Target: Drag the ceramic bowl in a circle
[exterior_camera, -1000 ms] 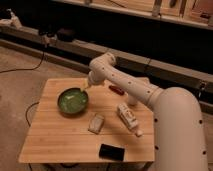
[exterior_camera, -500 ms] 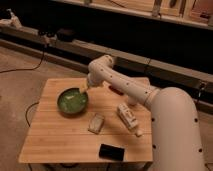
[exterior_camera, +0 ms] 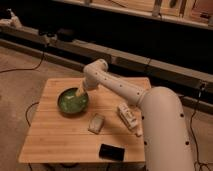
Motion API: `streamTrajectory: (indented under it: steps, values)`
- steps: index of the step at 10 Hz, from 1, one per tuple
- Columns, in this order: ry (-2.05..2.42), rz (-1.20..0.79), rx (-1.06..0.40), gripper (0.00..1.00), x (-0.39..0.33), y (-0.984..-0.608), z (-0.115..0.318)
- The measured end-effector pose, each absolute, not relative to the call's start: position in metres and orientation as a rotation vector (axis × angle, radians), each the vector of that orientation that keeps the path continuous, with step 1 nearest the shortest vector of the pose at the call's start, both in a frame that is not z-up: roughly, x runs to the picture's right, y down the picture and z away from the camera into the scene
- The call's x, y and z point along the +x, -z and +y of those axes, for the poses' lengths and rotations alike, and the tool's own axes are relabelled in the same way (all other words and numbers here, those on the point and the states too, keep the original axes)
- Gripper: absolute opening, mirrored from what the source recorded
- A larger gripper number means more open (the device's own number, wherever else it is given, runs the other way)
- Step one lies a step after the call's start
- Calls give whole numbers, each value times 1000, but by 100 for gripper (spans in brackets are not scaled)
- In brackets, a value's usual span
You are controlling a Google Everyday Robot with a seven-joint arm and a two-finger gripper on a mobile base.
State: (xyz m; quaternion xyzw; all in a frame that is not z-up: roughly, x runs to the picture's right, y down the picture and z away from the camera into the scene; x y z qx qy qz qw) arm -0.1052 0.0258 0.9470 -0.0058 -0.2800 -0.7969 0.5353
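Observation:
The ceramic bowl (exterior_camera: pixel 72 102) is a round shallow glossy green bowl on the left half of the wooden table (exterior_camera: pixel 55 140). My white arm reaches from the lower right across the table. The gripper (exterior_camera: pixel 81 93) points down at the bowl's right rim, touching it or just inside it. The arm hides how the jaws stand.
A pale rectangular packet (exterior_camera: pixel 96 123) lies just right of and in front of the bowl. A white bottle-like item (exterior_camera: pixel 127 118) lies to the right, close to my arm. A black flat device (exterior_camera: pixel 111 151) sits near the table's front edge. Cables lie on the floor at left.
The gripper has shifted down and slightly to the left. The other items have not moved.

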Motion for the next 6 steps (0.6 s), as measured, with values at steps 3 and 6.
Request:
streamTrajectory:
  steps: [3,6]
  values:
    - [1932,-656,-22,77,-113,-965,25]
    - [1970,-641,-12,49,-122,-978,21]
